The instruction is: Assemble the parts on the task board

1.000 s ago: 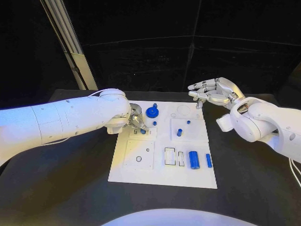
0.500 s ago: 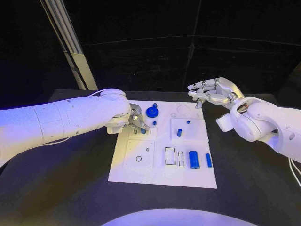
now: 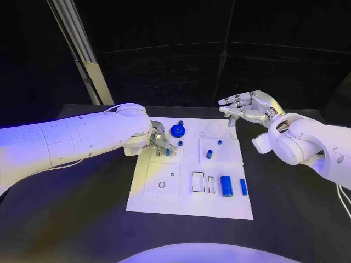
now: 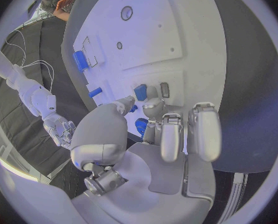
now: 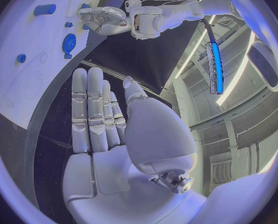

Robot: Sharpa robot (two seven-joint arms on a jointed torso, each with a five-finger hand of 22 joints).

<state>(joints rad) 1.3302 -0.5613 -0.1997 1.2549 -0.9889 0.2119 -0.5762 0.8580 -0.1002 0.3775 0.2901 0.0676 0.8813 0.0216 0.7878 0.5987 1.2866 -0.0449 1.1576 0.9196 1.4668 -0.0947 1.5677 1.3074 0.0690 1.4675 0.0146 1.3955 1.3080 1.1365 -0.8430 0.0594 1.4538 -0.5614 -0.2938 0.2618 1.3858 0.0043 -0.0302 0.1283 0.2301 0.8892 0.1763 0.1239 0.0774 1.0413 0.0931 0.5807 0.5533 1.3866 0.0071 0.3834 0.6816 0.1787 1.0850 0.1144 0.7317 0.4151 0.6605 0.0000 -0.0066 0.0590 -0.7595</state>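
Observation:
The white task board (image 3: 187, 205) lies in the middle of the black table. My left hand (image 3: 159, 143) is low over its far left part, fingers curled down round a small blue part (image 3: 166, 153). In the left wrist view the fingertips (image 4: 153, 104) lie just short of this part (image 4: 140, 91); whether they grip it is not clear. A round blue part (image 3: 177, 130) stands beside that hand. My right hand (image 3: 247, 107) hovers above the board's far right corner, fingers straight and holding nothing (image 5: 92, 109).
Two small blue pegs (image 3: 209, 154) stand in the raised plate right of the left hand. A thick blue cylinder (image 3: 226, 186) and a thin blue bar (image 3: 243, 187) lie at the near right. Bare black table (image 3: 64, 219) surrounds the board.

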